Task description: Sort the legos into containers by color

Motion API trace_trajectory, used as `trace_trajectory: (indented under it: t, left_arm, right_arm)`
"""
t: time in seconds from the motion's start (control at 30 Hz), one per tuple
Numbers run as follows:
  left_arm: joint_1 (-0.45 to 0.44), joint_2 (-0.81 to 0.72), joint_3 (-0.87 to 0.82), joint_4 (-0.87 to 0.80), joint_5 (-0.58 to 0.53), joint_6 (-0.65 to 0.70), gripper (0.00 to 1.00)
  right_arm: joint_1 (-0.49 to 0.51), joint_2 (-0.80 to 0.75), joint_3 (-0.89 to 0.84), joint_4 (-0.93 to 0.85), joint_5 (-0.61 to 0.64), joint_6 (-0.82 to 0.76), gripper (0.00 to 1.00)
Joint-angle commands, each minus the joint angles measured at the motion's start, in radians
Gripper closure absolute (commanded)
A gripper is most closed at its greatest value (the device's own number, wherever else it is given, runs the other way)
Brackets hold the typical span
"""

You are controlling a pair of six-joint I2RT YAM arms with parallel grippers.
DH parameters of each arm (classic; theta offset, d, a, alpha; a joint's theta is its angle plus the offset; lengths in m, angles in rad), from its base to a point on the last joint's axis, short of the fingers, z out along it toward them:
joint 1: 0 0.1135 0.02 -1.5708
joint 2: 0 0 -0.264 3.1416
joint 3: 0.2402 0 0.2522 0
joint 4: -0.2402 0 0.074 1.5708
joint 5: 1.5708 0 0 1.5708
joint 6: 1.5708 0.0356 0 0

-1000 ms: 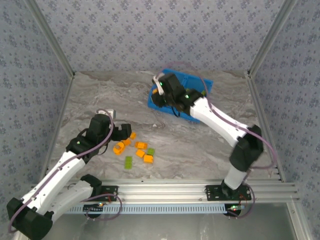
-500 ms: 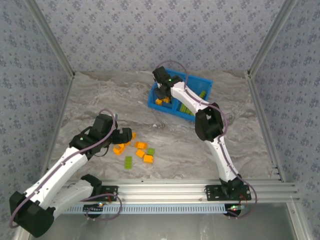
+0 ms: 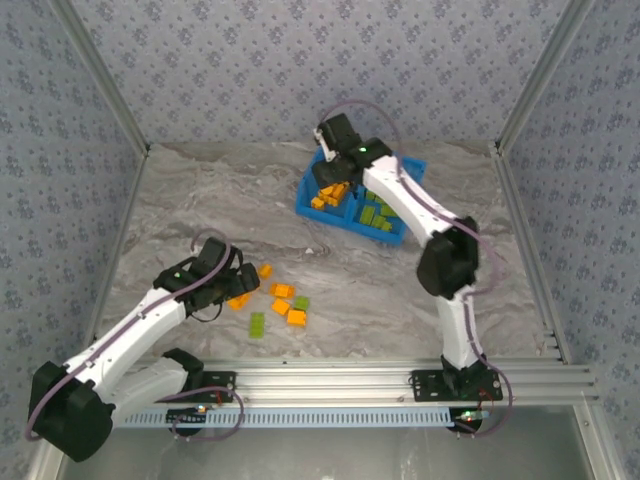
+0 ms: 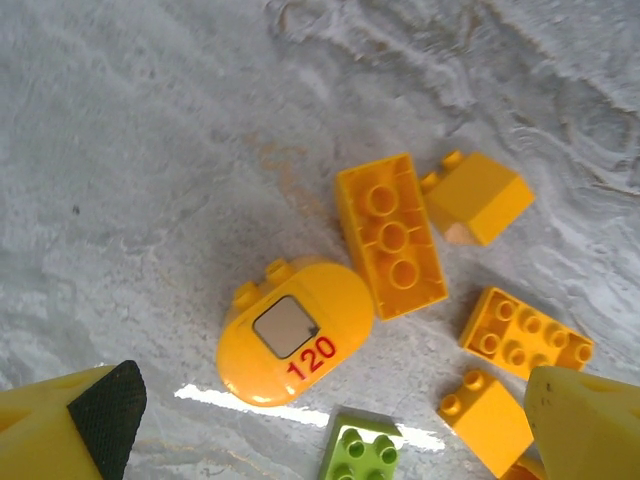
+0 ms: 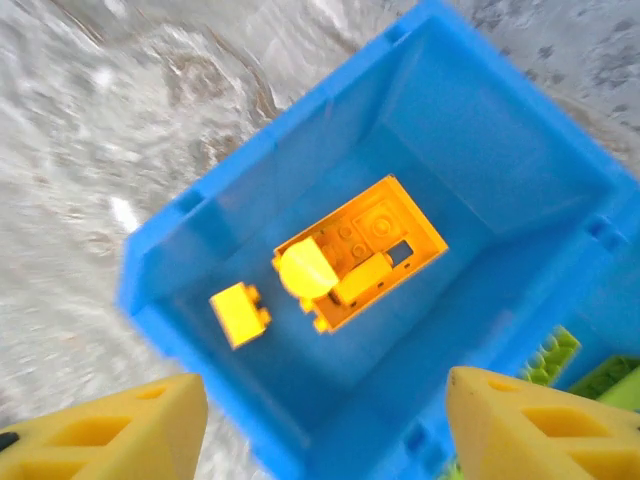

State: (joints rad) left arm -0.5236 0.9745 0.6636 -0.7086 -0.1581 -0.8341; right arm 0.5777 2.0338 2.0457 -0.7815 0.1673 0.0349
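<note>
From high behind the near edge I see the whole worktop [image 3: 200, 200]. My left wrist camera looks down close over loose legos [image 4: 390, 235], my right into the bin [image 5: 470, 130]; overhead shares both.

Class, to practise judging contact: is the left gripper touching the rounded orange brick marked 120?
Apart. In the left wrist view the left gripper is open, its fingers at the lower corners, with table showing between them and the rounded orange brick.

Grey marbled table [image 3: 200, 200] — patterned wallpaper walls [image 3: 300, 60], aluminium rail [image 3: 330, 375].
</note>
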Motion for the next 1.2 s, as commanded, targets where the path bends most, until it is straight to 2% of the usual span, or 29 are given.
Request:
trace_trajectory:
  t: [0.0, 0.07, 0.17, 0.3, 0.47, 0.67, 0.8, 0.93, 1.07, 1.13, 1.17]
  left_arm:
    - [0.004, 0.036, -0.019, -0.015, -0.006, -0.068, 0.01]
    - [0.004, 0.088, -0.021, 0.003, 0.013, -0.074, 0.01]
    - [0.004, 0.171, -0.016, 0.024, 0.024, -0.077, 0.01]
    - [0.003, 0.248, -0.007, 0.077, 0.0, -0.079, 0.02]
    - [0.003, 0.291, -0.033, 0.103, -0.028, -0.082, 0.16]
    - [0.004, 0.332, -0.057, 0.144, -0.003, -0.084, 0.31]
    - [0.003, 0.312, -0.077, 0.149, 0.001, -0.1, 0.45]
    - [0.001, 0.223, -0.058, 0.099, -0.004, -0.099, 0.54]
    - [-0.036, 0.081, 0.08, -0.002, -0.075, -0.1, 0.56]
    - [-0.065, 0.036, 0.154, 0.024, -0.114, -0.094, 0.56]
    - [-0.079, 0.031, 0.187, 0.09, -0.121, -0.085, 0.56]
  right_arm:
    - [0.023, -0.264, -0.234, 0.145, -0.083, 0.042, 0.24]
    - [0.03, -0.4, -0.402, 0.239, -0.118, 0.07, 0.1]
    - [0.034, -0.535, -0.565, 0.286, -0.174, 0.106, 0.02]
    - [0.043, -0.644, -0.699, 0.257, -0.203, 0.136, 0.0]
    - [0.048, -0.728, -0.804, 0.211, -0.209, 0.166, 0.0]
    - [0.05, -0.748, -0.828, 0.217, -0.207, 0.198, 0.0]
    - [0.052, -0.746, -0.822, 0.241, -0.2, 0.209, 0.0]
    - [0.053, -0.746, -0.813, 0.244, -0.182, 0.215, 0.0]
    - [0.051, -0.765, -0.817, 0.246, -0.161, 0.228, 0.0]
    - [0.051, -0.779, -0.825, 0.255, -0.153, 0.239, 0.0]
    - [0.052, -0.788, -0.833, 0.262, -0.145, 0.245, 0.0]
